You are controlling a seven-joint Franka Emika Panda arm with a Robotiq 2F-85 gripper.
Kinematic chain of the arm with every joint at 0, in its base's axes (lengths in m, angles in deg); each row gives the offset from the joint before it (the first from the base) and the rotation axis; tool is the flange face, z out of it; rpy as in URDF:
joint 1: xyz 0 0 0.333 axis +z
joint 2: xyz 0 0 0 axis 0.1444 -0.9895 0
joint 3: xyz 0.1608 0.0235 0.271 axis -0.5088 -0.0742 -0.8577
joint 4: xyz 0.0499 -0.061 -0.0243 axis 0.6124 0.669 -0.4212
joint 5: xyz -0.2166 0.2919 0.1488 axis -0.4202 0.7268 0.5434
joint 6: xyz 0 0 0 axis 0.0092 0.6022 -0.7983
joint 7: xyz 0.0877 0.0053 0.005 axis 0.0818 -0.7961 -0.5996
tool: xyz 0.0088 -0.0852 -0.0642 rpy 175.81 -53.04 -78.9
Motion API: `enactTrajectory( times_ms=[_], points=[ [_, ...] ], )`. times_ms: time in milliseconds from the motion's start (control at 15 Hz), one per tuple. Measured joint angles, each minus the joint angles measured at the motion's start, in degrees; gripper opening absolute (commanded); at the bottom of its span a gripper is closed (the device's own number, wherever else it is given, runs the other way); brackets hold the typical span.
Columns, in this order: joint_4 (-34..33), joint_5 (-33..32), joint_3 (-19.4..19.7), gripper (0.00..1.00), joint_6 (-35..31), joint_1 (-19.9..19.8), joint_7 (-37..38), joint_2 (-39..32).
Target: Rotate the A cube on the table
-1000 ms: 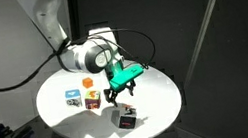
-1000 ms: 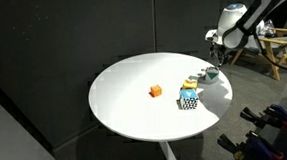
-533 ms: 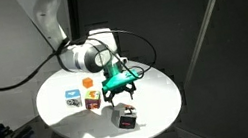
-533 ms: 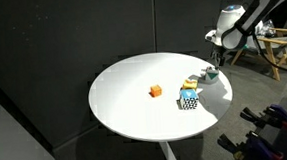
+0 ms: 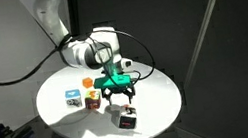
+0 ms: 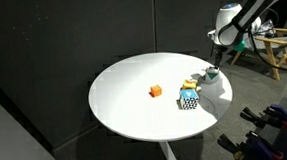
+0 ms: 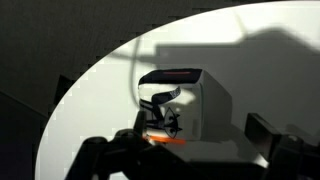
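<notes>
The A cube (image 5: 126, 120) is small, black and white, and sits on the round white table (image 5: 155, 99) near its front edge. In the wrist view the A cube (image 7: 182, 98) shows a white top, a dark side and a black mark. My gripper (image 5: 119, 98), with green parts, hangs open just above and behind the cube and does not touch it. In the wrist view the gripper (image 7: 182, 142) has its dark fingers (image 7: 263, 130) spread on either side of the cube. In an exterior view the gripper (image 6: 219, 57) hovers over the table's (image 6: 125, 101) right edge.
A blue-and-white cube (image 5: 72, 97), a small orange cube (image 5: 88, 83) and a dark red cube (image 5: 92, 102) stand left of the gripper. The orange cube (image 6: 155, 90) and a chequered cube (image 6: 188, 100) show in an exterior view. The table edge is close to the A cube.
The gripper has moved slightly left and down towards the A cube and turned a good deal. The cubes have not moved.
</notes>
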Motion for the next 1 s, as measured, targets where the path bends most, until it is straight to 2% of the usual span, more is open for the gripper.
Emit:
enactTrajectory(
  times_ms=[333,1000],
  points=[
    [-1.5,1.7,-1.0,1.00,1.0,-0.8,3.0,0.0],
    [-4.0,6.2,-5.1,1.00,5.6,-4.6,0.8,-0.5]
  ],
)
